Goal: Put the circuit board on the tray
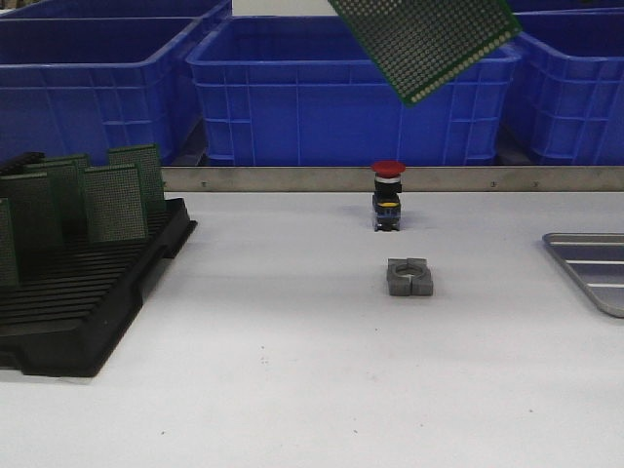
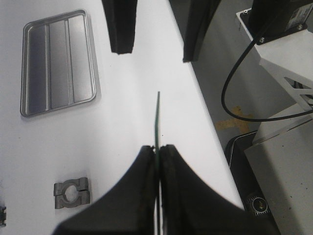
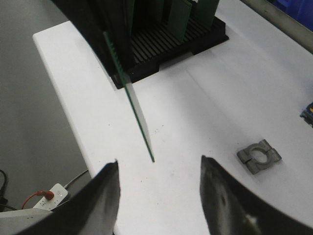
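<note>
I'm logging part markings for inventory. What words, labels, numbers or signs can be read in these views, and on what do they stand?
No text can be read in any view.
Circuit board in the left pincer: only a grid of holes, no print legible.
Red push button: a yellow band, any lettering too small to read.
Tray, black rack, blue bins, grey clamp block: no markings visible.

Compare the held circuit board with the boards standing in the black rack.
The held circuit board hangs tilted above the table, pinched between the left gripper fingers; the rack boards stand upright in the black rack slots, ungripped. It looks larger, being nearer the front camera. Both are green perforated boards.
</note>
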